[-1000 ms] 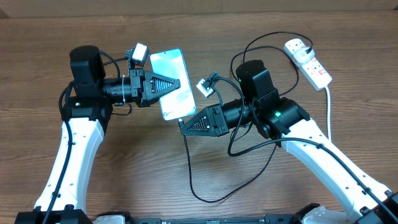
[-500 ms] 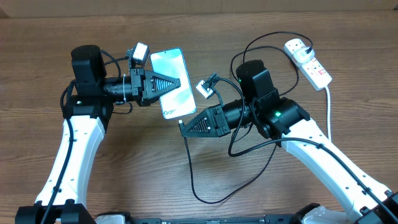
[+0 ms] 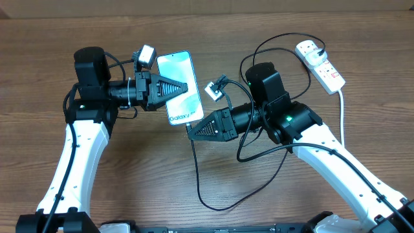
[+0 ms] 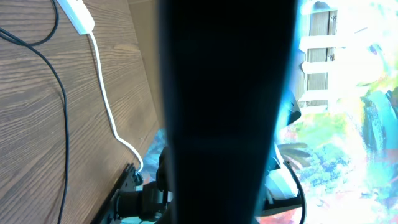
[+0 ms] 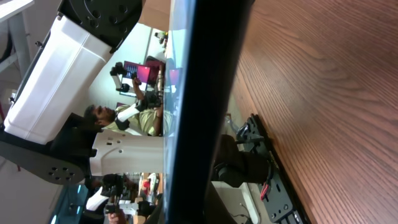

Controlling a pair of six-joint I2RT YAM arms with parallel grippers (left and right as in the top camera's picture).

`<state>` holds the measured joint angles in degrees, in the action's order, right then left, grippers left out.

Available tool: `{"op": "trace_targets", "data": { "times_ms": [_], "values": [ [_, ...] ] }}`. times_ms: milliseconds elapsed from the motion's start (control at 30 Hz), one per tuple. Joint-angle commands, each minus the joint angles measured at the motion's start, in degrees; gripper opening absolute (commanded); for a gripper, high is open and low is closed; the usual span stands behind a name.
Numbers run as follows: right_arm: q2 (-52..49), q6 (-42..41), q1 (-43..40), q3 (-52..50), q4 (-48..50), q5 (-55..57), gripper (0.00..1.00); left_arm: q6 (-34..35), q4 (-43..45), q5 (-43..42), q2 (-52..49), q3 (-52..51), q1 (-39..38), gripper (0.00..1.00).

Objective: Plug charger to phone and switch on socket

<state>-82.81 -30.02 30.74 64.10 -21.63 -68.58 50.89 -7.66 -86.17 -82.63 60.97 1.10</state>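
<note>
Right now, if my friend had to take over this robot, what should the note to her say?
The left gripper is shut on the phone, screen up and lit.
The right gripper is shut on the small end of the charger cable, right at the phone's bottom edge.
The socket lies at the back right; the cable's other end runs up to it.
Done: phone and cable end are both gripped and brought together.
Left: the pictures do not show whether the cable end is fully in, so check that, then switch the socket on.
</note>
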Motion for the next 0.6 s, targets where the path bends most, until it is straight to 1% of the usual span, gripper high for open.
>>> {"op": "trace_targets", "data": {
  "times_ms": [0,300,433,567],
  "values": [
    [-0.3,-0.2,-0.4,1.2,0.3,-1.0,0.04,-0.3,0.4,-0.7,0.1,0.5,-0.4,0.04],
    [-0.3,-0.2,-0.4,1.2,-0.2,-1.0,0.04,-0.3,0.4,-0.5,0.1,0.5,-0.4,0.04],
    [-0.3,-0.2,-0.5,1.2,-0.2,-0.7,0.04,-2.2,-0.8,-0.1,0.1,0.5,-0.4,0.04],
    [-0.3,-0.2,-0.5,1.2,-0.3,0.1,0.04,-3.1,-2.8,2.7,-0.3,0.5,-0.4,0.04]
  ]
}}
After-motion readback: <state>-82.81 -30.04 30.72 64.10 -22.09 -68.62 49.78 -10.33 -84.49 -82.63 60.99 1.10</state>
